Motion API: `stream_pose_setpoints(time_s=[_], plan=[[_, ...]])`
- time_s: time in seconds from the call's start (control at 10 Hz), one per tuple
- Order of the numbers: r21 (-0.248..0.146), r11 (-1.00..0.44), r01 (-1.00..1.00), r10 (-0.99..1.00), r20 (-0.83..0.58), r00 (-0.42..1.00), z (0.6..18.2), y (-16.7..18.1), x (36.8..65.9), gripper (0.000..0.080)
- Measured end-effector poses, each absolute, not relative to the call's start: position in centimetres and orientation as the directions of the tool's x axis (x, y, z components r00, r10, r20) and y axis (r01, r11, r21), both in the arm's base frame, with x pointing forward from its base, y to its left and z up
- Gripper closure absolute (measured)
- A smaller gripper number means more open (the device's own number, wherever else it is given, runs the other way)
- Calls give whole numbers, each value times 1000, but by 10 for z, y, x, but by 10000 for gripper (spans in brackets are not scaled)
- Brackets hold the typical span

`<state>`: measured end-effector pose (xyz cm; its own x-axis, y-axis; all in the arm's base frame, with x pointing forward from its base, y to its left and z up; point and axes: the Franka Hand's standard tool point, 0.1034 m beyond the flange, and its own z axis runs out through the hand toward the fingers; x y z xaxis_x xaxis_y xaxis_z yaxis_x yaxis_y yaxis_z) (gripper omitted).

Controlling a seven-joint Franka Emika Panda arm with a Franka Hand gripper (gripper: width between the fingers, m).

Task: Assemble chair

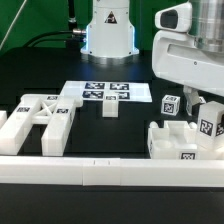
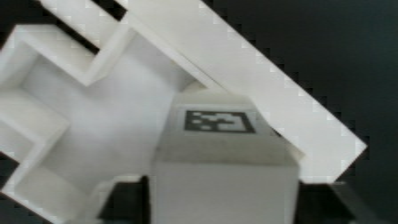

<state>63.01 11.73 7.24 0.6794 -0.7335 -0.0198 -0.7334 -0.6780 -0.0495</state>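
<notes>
My gripper [image 1: 204, 106] hangs at the exterior view's right, over a chunky white chair part [image 1: 184, 141] with tags. In the wrist view the gripper [image 2: 221, 206] is opening around a white block [image 2: 217, 160] with a tag on its end; the block fills the gap between the dark fingers [image 2: 128, 203]. That block shows under the hand in the exterior view [image 1: 210, 125]. Behind the block the wrist view shows white diagonal bars of a chair part [image 2: 107, 70]. An X-braced side frame [image 1: 40, 116] lies at the left. Two small tagged cubes [image 1: 110, 108] [image 1: 170, 103] stand apart.
The marker board [image 1: 104, 92] lies flat mid-table in front of the arm's base [image 1: 108, 30]. A long low white border rail [image 1: 100, 176] runs along the front edge. The table top is black.
</notes>
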Motion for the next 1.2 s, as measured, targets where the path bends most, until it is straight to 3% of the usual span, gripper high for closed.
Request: stream_pose_setpoints(time_s=[0.1,0.2,0.7,1.2], plan=[[-47,-710,-703,-703,-19,711,74,123,629,262],[-39,-768,-639,-638,-23,769,74,127,627,185],[-41,-946,-322,-322,-10,947,75,130,625,150],[-42,-993,109,108,32,994,73,132,624,150]])
